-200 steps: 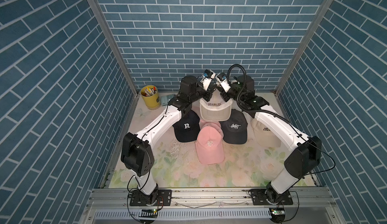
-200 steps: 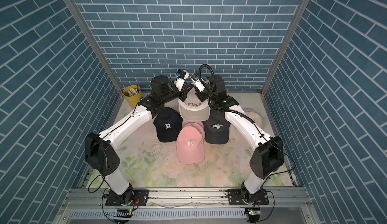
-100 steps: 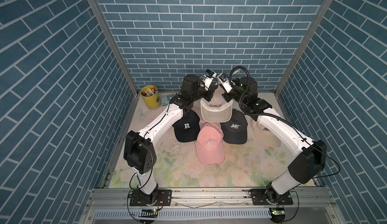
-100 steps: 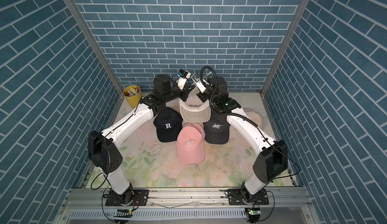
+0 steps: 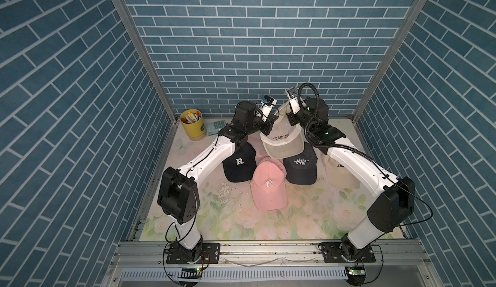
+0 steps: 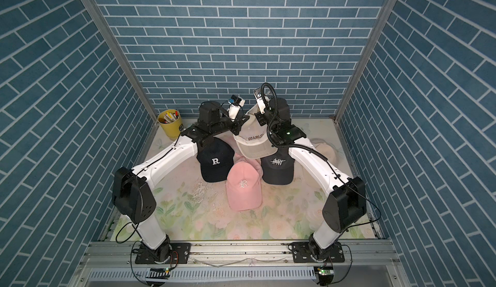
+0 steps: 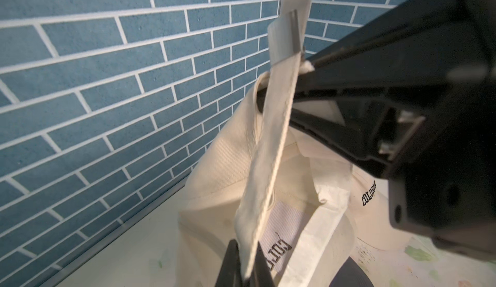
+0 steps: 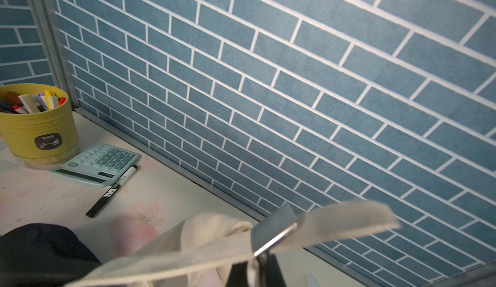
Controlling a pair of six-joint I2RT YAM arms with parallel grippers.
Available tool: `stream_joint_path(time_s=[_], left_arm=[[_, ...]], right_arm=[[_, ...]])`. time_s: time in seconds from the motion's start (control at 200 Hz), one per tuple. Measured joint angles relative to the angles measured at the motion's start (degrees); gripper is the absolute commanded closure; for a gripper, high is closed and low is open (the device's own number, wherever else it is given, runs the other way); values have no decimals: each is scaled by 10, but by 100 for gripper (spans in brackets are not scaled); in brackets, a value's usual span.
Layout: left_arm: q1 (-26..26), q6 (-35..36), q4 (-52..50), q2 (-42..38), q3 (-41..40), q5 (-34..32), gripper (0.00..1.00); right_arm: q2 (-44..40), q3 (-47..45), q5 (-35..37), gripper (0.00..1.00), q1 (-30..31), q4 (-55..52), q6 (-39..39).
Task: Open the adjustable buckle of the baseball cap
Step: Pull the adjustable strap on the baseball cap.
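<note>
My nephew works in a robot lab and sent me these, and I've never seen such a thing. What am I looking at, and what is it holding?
It is a robot with two white-and-black arms, and each arm ends in a two-fingered gripper. The two wide pictures come from a pair of cameras overhead. The two close-ups come from small cameras on the wrists.

On the flowered table lie a navy cap, a pink cap, a dark cap and a second cream cap. In the far corner are a pen cup, a calculator and a marker.

A cream cap hangs by its back strap. The left gripper is shut on that strap, and the right gripper is shut on it beside the metal buckle.
</note>
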Motion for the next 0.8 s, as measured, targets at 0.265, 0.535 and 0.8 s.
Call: stream_joint_path(time_s=[0.265,0.535,0.8], left_arm=[[23,-111,161,-61,-131,-26,96],[49,-234,208,9,-54,-17,39],[55,-221,147,16,-34,-73,17]], right_arm=[[3,0,16,100,-10,-11,45],[21,65,33,100,-10,-52,79],[78,224,167,100,3,-167,178]])
